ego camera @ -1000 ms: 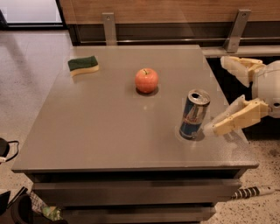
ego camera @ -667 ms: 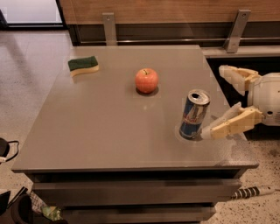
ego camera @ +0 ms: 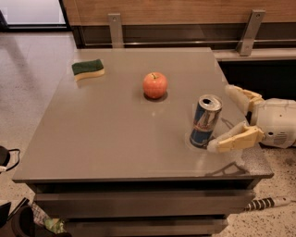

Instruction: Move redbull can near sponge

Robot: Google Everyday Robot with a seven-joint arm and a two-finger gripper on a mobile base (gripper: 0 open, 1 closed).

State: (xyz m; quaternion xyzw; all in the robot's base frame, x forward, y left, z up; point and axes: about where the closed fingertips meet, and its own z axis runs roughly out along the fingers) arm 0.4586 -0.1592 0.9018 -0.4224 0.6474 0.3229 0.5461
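The redbull can (ego camera: pixel 206 121) is standing upright on the grey desk (ego camera: pixel 106 139), toward the right side and nearer the front edge than the back. Its silver top is facing up and its blue-and-silver body is showing a red mark.

The end effector (ego camera: pixel 224 118) is reaching in from the right, just beside the can. Its two pale fingers (ego camera: pixel 238 139) are spreading wide apart and gripping nothing. The nearer finger is hovering well above the desk with its tip close to the can, either touching it or just short of it; which one cannot be told. The farther finger is pointing past the can's right side, clear of it. The white wrist housing (ego camera: pixel 277 122) is hanging beyond the desk's right edge.

The sponge (ego camera: pixel 88 69) is lying flat near the far left corner with its dark green side up and pale yellow foam below, well apart from the can. A red apple (ego camera: pixel 155 85) is sitting between them, closer to the can than to the sponge, with its stem up.

Drawer fronts (ego camera: pixel 138 201) are showing under the desk top, and a wooden wall panel (ego camera: pixel 175 11) is running behind it.
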